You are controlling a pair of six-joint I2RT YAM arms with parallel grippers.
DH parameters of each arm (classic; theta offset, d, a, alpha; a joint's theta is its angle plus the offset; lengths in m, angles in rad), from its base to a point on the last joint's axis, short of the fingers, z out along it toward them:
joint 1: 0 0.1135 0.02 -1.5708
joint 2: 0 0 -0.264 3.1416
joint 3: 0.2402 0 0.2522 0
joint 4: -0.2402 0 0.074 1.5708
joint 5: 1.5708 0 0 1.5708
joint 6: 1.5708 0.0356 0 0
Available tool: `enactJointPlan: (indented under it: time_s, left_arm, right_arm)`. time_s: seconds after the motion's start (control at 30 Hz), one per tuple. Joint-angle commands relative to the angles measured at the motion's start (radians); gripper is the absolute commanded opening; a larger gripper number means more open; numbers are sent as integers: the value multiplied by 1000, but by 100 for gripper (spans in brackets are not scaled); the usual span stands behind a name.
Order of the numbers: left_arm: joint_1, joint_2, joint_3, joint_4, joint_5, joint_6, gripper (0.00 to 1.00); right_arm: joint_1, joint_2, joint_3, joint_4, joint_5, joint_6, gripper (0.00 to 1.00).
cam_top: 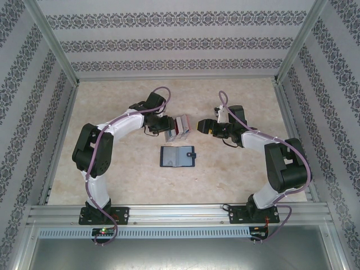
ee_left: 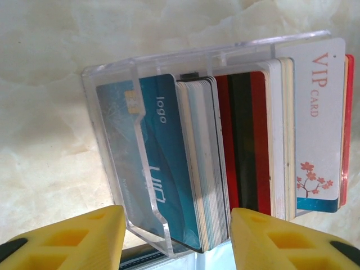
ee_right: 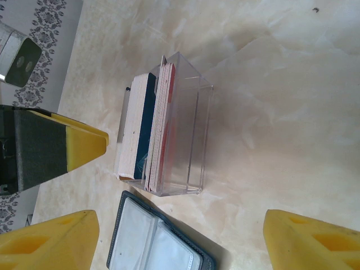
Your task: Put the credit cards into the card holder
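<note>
We note: left gripper (ee_left: 177,225) spread either side of the cards (ee_left: 163,157) in their rack (ee_left: 107,112); right gripper (ee_right: 183,219) spread too; wallet (ee_right: 146,242) lies open.

- The rack (cam_top: 179,126) stands between the left gripper (cam_top: 167,129) and right gripper (cam_top: 201,127), blocking the straight way across.
- The open holder (cam_top: 177,157) lies just nearer.
- Bare table (cam_top: 112,101) gives room behind and at both sides.

The left arm (cam_top: 121,126) and right arm (cam_top: 256,138) have white shells and black joint housings, and a purple cable (cam_top: 163,89) runs along each. The left hand (ee_left: 177,242) and right hand (ee_right: 180,242) have blocky yellow fingers (ee_left: 67,239) with moulded hollows.
</note>
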Motion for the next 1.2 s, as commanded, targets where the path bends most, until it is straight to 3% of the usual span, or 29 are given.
enactJointPlan:
  time_s: [0.0,0.67,1.17]
  left_arm:
    - [-22,-21,25,-4,-41,-6,54]
    - [-57,88,40,142,49,-77,51]
    - [-61,81,64,147,76,-67,33]
  right_arm:
    - [-9,-3,13,-11,10,-28,77]
    - [-9,8,10,-8,16,-34,77]
    - [-10,12,9,-5,15,-32,77]
